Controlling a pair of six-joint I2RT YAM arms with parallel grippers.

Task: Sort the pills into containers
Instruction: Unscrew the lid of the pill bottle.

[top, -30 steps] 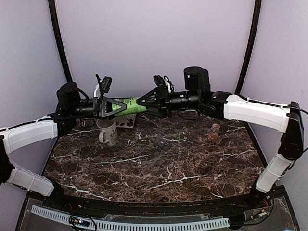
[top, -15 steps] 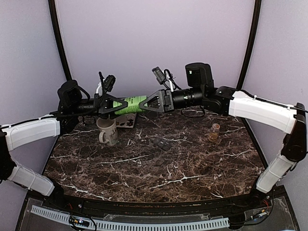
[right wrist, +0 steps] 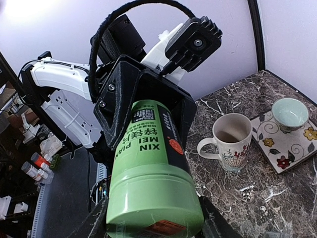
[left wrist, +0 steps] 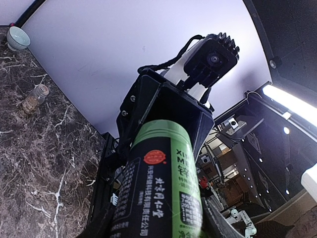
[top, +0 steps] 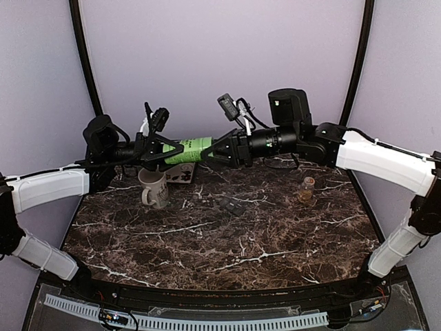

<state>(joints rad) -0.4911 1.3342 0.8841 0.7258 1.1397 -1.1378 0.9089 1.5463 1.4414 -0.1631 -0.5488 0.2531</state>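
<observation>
The left fingers [top: 162, 150] are clenched on the black-labelled end of a green bottle [top: 191, 147], and the right fingers [top: 224, 149] grip its plain green end. They hold it level in the air over the far side of the table [top: 207, 241]. It looks like smooth, stiff plastic that could well twist in a grip. The pills [top: 307, 195] show as tan bits inside a little jar [top: 308, 186] at the far right. They look tiny, light and likely to roll, so I'd pour them, holding the jar by its body. The containers [top: 231, 205], a low dark strip, sit mid-table and are probably light enough to skid.
</observation>
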